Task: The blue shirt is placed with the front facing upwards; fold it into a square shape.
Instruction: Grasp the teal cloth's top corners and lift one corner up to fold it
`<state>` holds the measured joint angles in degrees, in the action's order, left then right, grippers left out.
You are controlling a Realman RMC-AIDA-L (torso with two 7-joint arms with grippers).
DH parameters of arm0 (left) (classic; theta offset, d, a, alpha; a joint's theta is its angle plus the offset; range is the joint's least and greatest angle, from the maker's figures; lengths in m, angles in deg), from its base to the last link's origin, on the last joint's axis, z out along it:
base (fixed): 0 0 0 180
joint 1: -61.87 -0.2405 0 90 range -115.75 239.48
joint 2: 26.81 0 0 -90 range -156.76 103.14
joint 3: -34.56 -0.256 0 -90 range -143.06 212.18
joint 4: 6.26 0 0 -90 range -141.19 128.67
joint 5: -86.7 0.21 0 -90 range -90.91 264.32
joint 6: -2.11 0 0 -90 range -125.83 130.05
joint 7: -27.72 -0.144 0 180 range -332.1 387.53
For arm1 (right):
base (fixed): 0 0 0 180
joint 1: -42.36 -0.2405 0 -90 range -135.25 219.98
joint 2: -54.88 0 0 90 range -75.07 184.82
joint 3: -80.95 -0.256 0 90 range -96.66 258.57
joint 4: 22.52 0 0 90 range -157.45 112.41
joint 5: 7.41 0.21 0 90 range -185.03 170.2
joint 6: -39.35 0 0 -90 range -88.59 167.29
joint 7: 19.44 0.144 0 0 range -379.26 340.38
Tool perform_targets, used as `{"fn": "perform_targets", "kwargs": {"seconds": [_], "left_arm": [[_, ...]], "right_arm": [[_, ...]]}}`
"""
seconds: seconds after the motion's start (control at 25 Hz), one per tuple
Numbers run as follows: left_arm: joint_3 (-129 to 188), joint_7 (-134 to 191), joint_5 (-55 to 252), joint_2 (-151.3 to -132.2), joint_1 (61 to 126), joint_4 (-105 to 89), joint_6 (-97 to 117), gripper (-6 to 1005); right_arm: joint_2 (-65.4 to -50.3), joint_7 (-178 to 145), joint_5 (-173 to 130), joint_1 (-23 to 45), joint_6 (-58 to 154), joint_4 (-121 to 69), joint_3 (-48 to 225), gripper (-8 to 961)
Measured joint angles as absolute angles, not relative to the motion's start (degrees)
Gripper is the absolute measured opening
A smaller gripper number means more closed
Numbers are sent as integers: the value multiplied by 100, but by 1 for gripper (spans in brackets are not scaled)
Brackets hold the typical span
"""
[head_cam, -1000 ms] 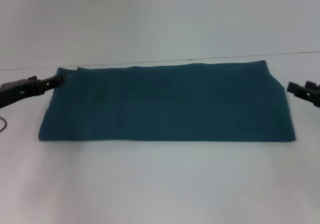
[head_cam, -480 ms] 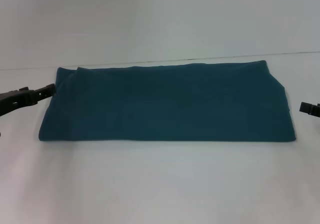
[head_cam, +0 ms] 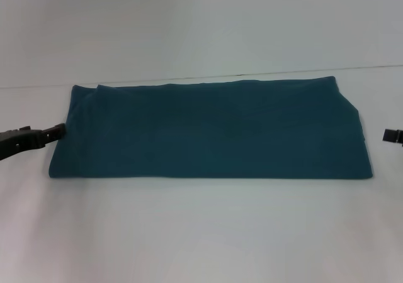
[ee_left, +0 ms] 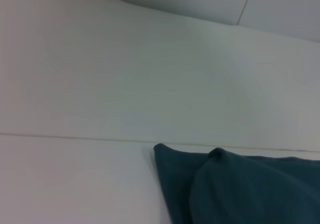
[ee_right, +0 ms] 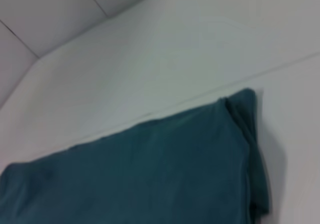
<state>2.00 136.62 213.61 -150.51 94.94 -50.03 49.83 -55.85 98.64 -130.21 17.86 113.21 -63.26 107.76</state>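
The blue shirt (head_cam: 208, 132) lies flat on the white table (head_cam: 201, 232), folded into a long dark teal rectangle running left to right, with no lettering showing. My left gripper (head_cam: 58, 130) is low at the shirt's left end, its tip right at the cloth's edge. My right gripper (head_cam: 391, 135) only peeks in at the picture's right border, a short gap away from the shirt's right end. The left wrist view shows a layered corner of the shirt (ee_left: 240, 189), and the right wrist view shows its far right corner (ee_right: 140, 174) with stacked folds.
A seam in the white table runs just behind the shirt, with more tabletop beyond it. Bare tabletop stretches in front of the shirt toward me.
Both grippers have drawn outward from the shirt's far corners and moved nearer to me, the right one almost leaving the picture. The shirt has stayed in place.
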Motion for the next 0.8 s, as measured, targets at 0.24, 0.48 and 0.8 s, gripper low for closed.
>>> {"fn": "perform_targets", "kwargs": {"seconds": [0.24, 0.48, 0.8], "left_arm": [[204, 13647, 21367, -15048, 9477, -5020, 5024, 862], [134, 13636, 21377, -15047, 9504, -5015, 4990, 861], [81, 13635, 21379, -15047, 9553, -5022, 4978, 861]], "right_arm": [[-5568, 10277, -13501, 1606, 11342, -6308, 10776, 740], [-5560, 10505, -13953, 1344, 11183, -6018, 10778, 737], [-5615, 10505, -14106, 1163, 10838, -5782, 10837, 734]]}}
